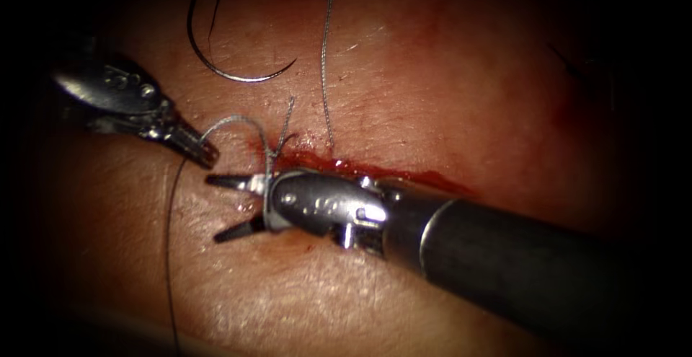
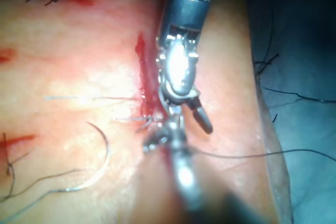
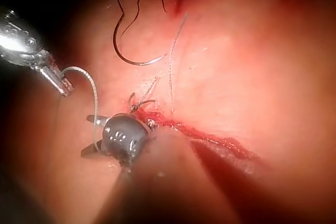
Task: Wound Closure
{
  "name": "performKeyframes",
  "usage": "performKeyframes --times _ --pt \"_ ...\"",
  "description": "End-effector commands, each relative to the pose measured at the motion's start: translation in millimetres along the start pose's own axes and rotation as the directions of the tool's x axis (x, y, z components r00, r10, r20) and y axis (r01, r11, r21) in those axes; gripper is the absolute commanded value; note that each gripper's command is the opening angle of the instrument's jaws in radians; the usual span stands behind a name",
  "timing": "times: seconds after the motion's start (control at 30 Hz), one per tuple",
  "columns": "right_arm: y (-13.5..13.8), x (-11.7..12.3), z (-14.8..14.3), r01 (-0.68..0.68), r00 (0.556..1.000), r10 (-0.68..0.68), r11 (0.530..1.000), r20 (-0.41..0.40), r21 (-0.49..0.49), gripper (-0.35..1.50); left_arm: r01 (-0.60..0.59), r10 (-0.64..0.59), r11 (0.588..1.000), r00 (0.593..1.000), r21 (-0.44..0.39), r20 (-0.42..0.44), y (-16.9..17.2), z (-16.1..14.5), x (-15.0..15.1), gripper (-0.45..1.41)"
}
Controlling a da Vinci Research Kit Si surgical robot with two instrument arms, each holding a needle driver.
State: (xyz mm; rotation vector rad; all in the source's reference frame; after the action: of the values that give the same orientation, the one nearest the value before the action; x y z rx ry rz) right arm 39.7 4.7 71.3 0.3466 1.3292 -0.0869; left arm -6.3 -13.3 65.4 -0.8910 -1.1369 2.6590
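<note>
Right tool (image 1: pixel 234 209) nearest, jaws spread, thread (image 1: pixel 268 156) draped over it, holds nothing. Left tool (image 1: pixel 205 153) pinches thread. Needle (image 1: pixel 231 68) lies free, far side of tissue (image 1: pixel 447 90). Knot at cut (image 1: pixel 389 171) left end looks in progress; rest of cut unclosed.

The right tool (image 1: pixel 241 205) has a thick dark matte shaft (image 1: pixel 519 263) ringed by a pale band toward 3 o'clock of its polished steel wrist, which bears a round screw, engraved markings and two slim dark pointed jaws. The left tool (image 1: pixel 205 153) is smaller, silvery, with a stamped wrist and blunt dark tip
</note>
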Motion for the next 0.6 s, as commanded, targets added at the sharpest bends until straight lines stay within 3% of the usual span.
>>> performKeyframes --times 0.03,0.23,0.4,0.5,0.6 --pt "-0.5 -0.7 0.9 0.001 1.000 -0.001 1.000 -0.015 0.017 0.51 -0.002 0.002 1.000 1.000 -0.002 0.017 -0.3 0.9 -0.5 -0.45" --pt "-1.2 -0.3 1.1 -0.009 0.997 0.013 0.998 -0.081 0.055 0.49 -0.038 0.036 0.999 0.996 0.026 0.076 -3.7 2.1 0.0 -0.45" --pt "-1.9 1.1 0.0 -0.014 0.988 0.022 0.998 -0.154 0.053 0.47 -0.058 0.055 0.997 0.995 0.043 0.080 -6.0 6.8 0.5 -0.45" --pt "-1.8 1.6 -1.7 -0.033 0.975 0.032 0.999 -0.218 0.000 0.47 -0.070 0.068 0.996 0.997 0.056 0.040 -7.1 9.2 0.4 -0.45" --pt "-1.7 1.2 -3.1 -0.060 0.965 0.039 0.995 -0.260 -0.075 0.47 -0.077 0.076 0.995 0.997 0.059 0.011 -7.0 9.4 -0.1 -0.45"
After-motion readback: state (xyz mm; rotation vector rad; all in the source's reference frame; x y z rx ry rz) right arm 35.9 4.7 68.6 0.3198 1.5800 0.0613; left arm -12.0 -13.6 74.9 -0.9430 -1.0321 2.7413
